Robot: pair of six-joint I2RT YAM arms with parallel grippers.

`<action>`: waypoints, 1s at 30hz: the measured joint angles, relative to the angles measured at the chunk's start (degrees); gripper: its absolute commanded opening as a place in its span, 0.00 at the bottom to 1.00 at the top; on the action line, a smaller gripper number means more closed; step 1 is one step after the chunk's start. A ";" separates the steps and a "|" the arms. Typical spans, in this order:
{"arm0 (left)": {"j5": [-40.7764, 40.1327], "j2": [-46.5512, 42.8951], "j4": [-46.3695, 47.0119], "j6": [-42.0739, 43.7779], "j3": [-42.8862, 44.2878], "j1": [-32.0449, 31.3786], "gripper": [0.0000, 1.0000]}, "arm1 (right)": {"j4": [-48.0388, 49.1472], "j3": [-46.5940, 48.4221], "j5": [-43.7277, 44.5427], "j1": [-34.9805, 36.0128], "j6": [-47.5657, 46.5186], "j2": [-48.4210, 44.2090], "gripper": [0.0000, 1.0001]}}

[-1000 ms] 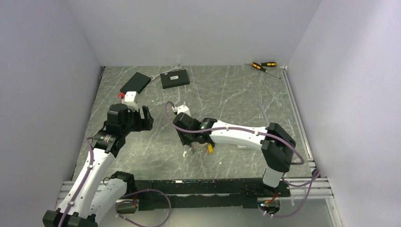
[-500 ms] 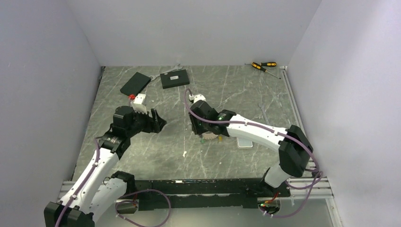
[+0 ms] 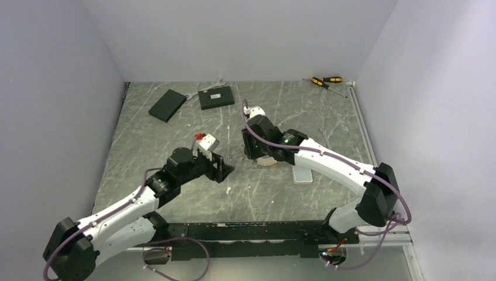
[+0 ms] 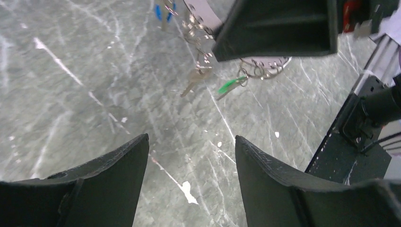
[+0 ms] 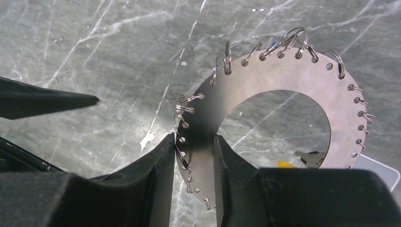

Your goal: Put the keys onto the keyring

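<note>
My right gripper (image 5: 194,139) is shut on the rim of the keyring (image 5: 283,78), a flat grey metal ring with holes and small split rings round its edge. It holds the ring well above the table, mid-table in the top view (image 3: 268,162). A yellow-tagged key (image 5: 286,164) shows through the ring's hole. In the left wrist view a green-tagged key (image 4: 231,85), a plain metal key (image 4: 191,85) and a blue-tagged key (image 4: 163,9) hang from the ring (image 4: 265,66). My left gripper (image 4: 191,138) is open and empty, just left of the ring (image 3: 227,170).
A white phone-like slab (image 3: 303,174) lies right of the ring. Two flat black boxes (image 3: 167,105) (image 3: 216,98) and a wrench (image 3: 217,84) lie at the back left. Yellow-and-black screwdrivers (image 3: 326,82) lie at the back right. The black base rail (image 4: 359,151) runs along the near edge of the table.
My right gripper has carried the keyring away from the near edge and to the right. My left arm has swung right and lower, bringing its open gripper next to the ring.
</note>
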 measured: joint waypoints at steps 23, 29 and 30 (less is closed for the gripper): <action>1.27 23.50 45.11 12.61 -7.48 -12.61 0.70 | -7.43 5.51 2.40 -0.39 4.57 -5.07 0.00; 0.37 26.40 48.63 14.38 -5.51 -13.03 0.68 | -7.69 5.51 2.38 -0.39 4.83 -6.47 0.00; 0.33 27.02 49.42 14.58 -5.27 -13.05 0.68 | -7.69 5.51 2.38 -0.39 4.83 -6.67 0.00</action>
